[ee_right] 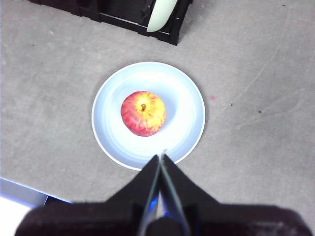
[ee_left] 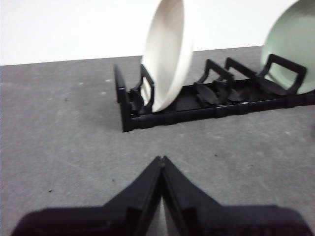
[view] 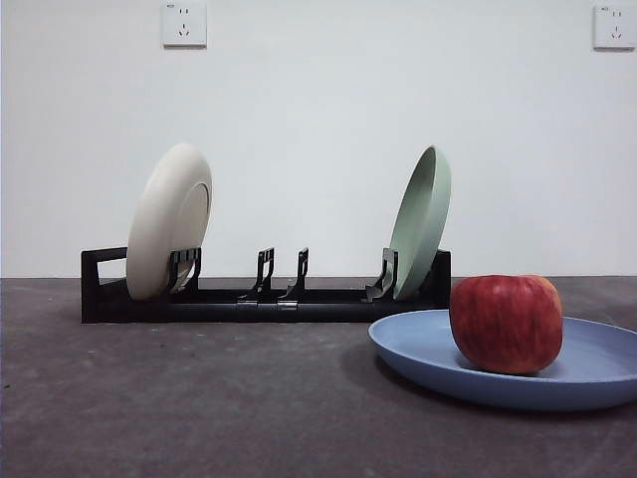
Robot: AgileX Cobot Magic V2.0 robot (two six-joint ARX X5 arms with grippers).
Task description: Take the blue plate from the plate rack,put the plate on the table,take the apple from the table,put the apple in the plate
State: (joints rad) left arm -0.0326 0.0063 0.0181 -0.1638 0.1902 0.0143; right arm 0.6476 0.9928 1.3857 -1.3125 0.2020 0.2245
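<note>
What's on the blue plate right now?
Only the apple, stem up, sitting slightly off-centre on the blue plate, which lies flat on the table. The patch of plate under the apple is hidden.

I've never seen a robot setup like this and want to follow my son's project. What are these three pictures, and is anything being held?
It is a two-armed robot at a table. One picture looks level across the table. The other two come from cameras on each wrist; the black wedges at the bottom are the left gripper and right gripper, fingers shut, holding nothing. The apple sits on the blue plate. Behind, the plate rack holds a cream plate and a green plate.
</note>
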